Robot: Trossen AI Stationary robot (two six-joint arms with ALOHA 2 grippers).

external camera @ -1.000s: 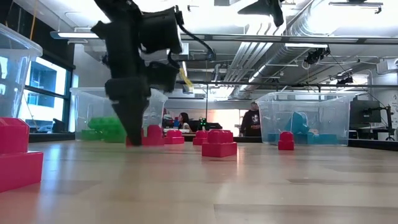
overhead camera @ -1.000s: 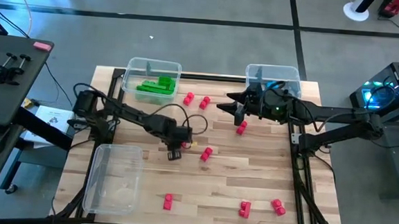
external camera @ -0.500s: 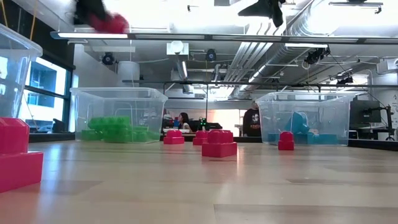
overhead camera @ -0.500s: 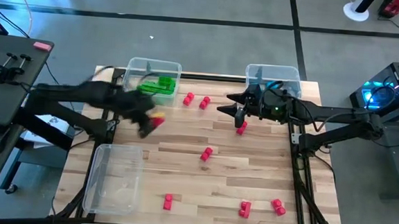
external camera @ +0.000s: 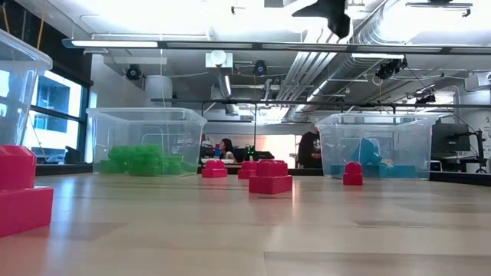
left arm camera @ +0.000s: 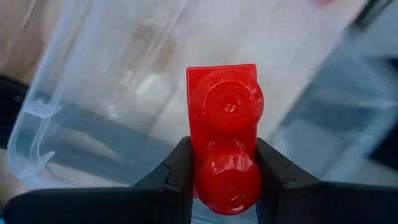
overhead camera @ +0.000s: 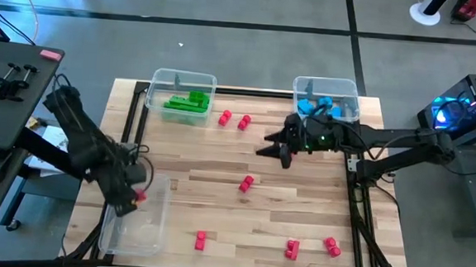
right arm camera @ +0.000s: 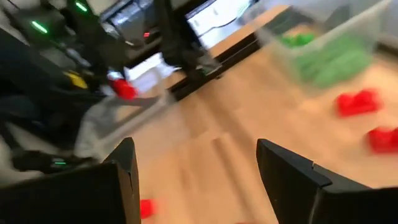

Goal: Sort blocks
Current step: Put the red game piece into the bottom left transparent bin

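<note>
The left claw [overhead camera: 135, 195] grips a red block [left arm camera: 225, 134] over the empty bin [overhead camera: 137, 223], pinching its flat sides (a good spot, since the hard, light plastic looks slick). More red blocks [overhead camera: 246, 183] lie on the counter [overhead camera: 300, 203], green ones sit in the far bin [overhead camera: 183, 85], and the right claw [overhead camera: 272, 145] hangs open by the blue bin [overhead camera: 328, 88].

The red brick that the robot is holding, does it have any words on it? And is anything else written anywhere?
red brick: raised marks ring the stud tops, too blurred to read.
paper beside the table: print too small to read.
green-brick bin, blue-brick bin, empty bin: no labels visible.
No other readable text.
</note>
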